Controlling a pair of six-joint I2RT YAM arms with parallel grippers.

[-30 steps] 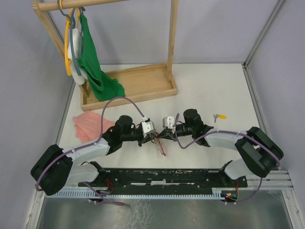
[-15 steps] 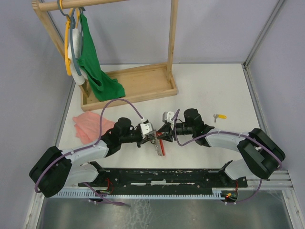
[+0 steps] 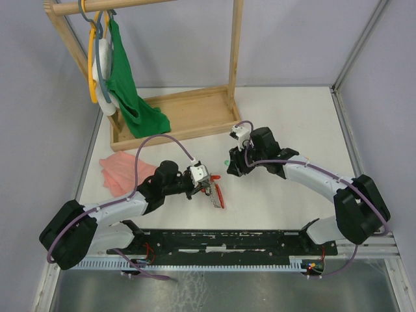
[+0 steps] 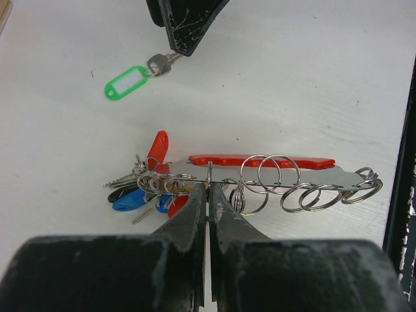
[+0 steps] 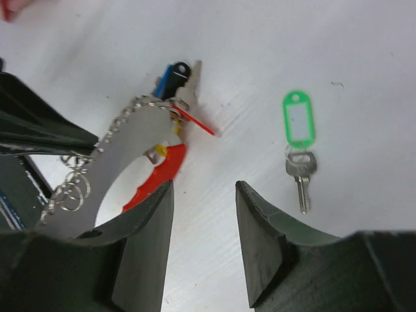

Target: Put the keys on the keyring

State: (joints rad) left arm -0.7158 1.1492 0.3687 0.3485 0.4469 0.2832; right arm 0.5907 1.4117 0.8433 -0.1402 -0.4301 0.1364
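My left gripper [image 3: 205, 184] is shut on the thin silver plate of the keyring holder [image 3: 216, 195], a flat metal and red carrier with several split rings; its pinch shows in the left wrist view [image 4: 208, 186]. Blue, red and black tagged keys [image 4: 140, 195] hang at the holder's left end. The green-tagged key [image 5: 299, 133] lies flat on the white table, free of the rings, and also shows in the left wrist view [image 4: 130, 81]. My right gripper [image 5: 205, 195] is open and empty, hovering just beside that key [image 3: 225, 162]. The yellow-tagged key is out of view.
A wooden clothes rack [image 3: 175, 117] with a green garment [image 3: 127, 84] and hangers stands at the back left. A pink cloth [image 3: 120, 170] lies behind my left arm. A black rail [image 3: 227, 239] runs along the near edge.
My right gripper has drawn back from the keyring holder and now stands open. The green key now lies on the table. The right arm now covers the yellow key's spot.
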